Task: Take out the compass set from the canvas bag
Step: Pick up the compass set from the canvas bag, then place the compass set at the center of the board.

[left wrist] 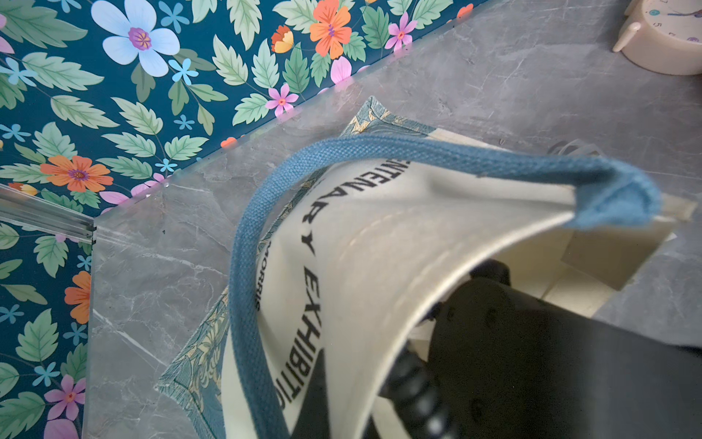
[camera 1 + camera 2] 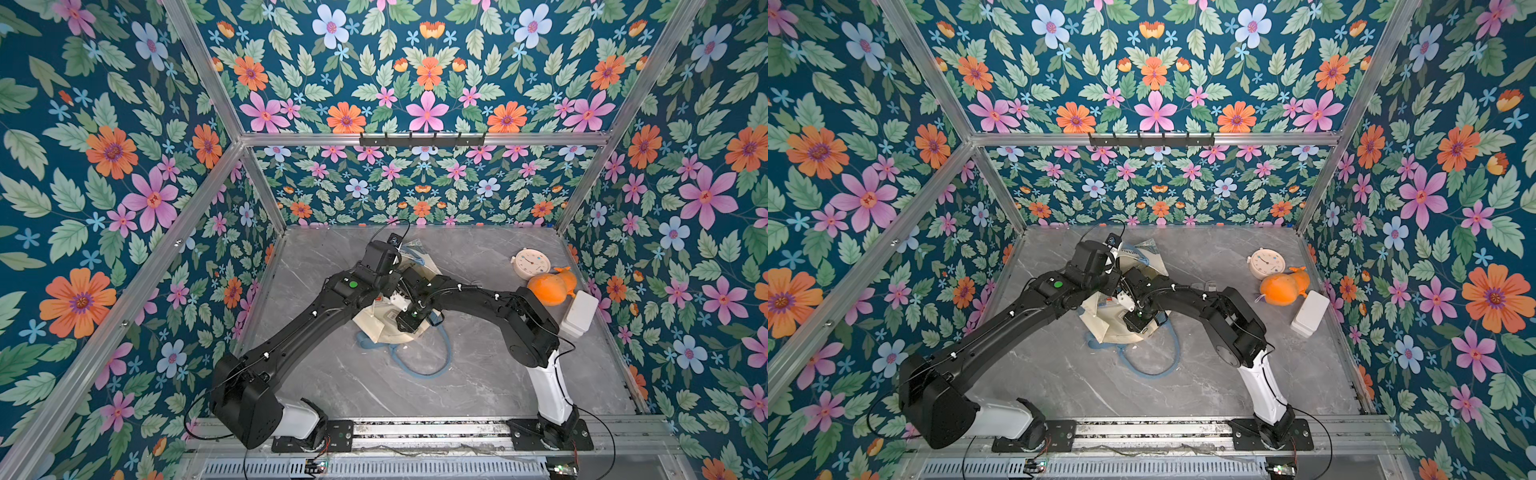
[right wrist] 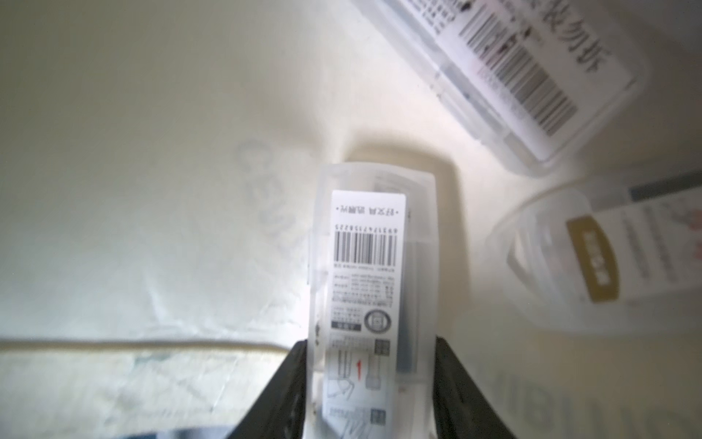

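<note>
Black fingers of the right tool are flanking a slim, frosted plastic case, probably the compass set, lying inside the canvas bag; whether they are pinching it cannot be told. The left tool is pressed together, apparently pinching the bag's canvas rim and holding the cream mouth agape on the marbled grey surface. Grasping is underway, and the next move is calling for firm closure on slick walls, then straight withdrawal.

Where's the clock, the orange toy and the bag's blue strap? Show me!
clock (image 2: 531, 262): in a top view, middle of its face.
orange toy (image 2: 547, 287): in a top view, its round body.
blue strap (image 1: 418, 152): left wrist view, on the woven band.
</note>
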Robot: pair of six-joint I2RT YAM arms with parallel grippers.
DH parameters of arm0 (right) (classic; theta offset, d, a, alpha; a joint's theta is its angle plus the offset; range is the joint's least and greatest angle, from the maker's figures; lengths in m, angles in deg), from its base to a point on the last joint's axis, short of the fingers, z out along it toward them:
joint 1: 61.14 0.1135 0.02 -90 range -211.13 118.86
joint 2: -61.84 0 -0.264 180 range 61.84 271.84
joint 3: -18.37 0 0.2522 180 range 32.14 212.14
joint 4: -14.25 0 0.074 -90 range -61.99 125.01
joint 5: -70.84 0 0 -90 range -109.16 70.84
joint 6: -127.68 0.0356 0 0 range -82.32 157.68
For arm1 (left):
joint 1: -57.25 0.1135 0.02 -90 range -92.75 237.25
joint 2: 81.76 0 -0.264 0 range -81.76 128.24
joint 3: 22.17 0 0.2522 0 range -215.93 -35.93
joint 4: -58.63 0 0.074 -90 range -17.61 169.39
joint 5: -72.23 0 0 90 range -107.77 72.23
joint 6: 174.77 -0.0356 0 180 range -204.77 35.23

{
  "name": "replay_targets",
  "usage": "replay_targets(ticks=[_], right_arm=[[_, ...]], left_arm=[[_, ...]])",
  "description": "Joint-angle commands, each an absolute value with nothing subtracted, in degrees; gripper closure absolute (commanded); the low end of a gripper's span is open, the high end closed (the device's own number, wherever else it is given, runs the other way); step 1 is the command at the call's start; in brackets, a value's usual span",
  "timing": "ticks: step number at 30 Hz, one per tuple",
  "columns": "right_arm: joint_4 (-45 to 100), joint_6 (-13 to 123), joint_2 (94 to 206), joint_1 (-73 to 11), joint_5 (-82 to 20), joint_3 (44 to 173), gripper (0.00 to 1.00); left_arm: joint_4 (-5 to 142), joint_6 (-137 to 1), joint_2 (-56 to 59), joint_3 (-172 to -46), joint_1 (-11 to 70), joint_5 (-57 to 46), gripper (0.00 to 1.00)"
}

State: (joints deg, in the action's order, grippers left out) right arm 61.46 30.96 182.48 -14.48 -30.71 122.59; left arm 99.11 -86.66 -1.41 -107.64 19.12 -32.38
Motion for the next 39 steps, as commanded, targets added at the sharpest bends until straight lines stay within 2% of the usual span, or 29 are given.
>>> replay_targets(ticks=[1, 20, 27, 33, 39], right_arm=[[61.5, 33.6, 179.4, -14.2, -29.9, 121.1, 0.57], [63.5, 45.8, 157.4, -8.6, -25.3, 104.0, 0.58], [68.8, 49.7, 143.3, -9.0, -19.2, 98.7, 0.58], [69.8, 48.0, 137.1, -21.5, -18.7, 96.6, 0.57], [65.2, 44.9, 140.4, -37.7, -21.7, 96.0, 0.57]], left_arm=[[98.2, -86.8, -1.6, -107.7, 19.1, -32.5, 1.00], [98.2, -86.8, -0.7, -108.6, 19.1, -32.4, 1.00], [98.1, -86.8, -0.7, -108.6, 19.2, -32.6, 1.00], [98.0, -86.8, -0.1, -108.9, 19.1, -32.1, 1.00], [98.0, -86.7, 0.3, -109.2, 19.1, -31.8, 1.00]])
